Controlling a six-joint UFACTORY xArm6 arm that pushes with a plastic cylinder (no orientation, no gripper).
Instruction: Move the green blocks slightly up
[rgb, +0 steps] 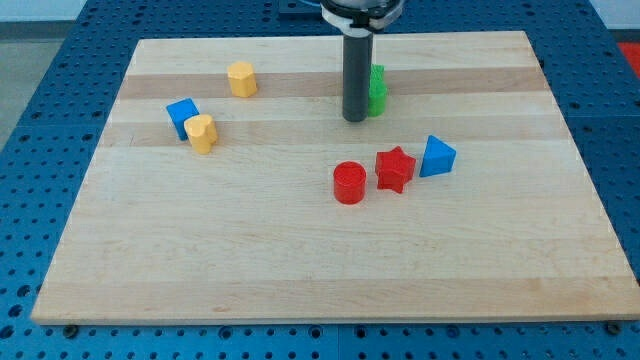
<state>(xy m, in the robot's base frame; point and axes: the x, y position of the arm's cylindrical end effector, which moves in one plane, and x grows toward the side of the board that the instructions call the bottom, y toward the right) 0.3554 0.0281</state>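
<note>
1. Near the counter's (300, 250) top edge, my tip (354, 119) stands just left of the green blocks (377, 90), touching or nearly so.
2. The end effector is a bare rod; it holds nothing.
3. The greens lie right and slightly above, so I'd come from below.

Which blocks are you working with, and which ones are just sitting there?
For the job: green blocks, partly hidden behind my tip.

Just lying about: yellow hexagon block, yellow block, blue cube, red cylinder, red star, blue triangle block.
</note>
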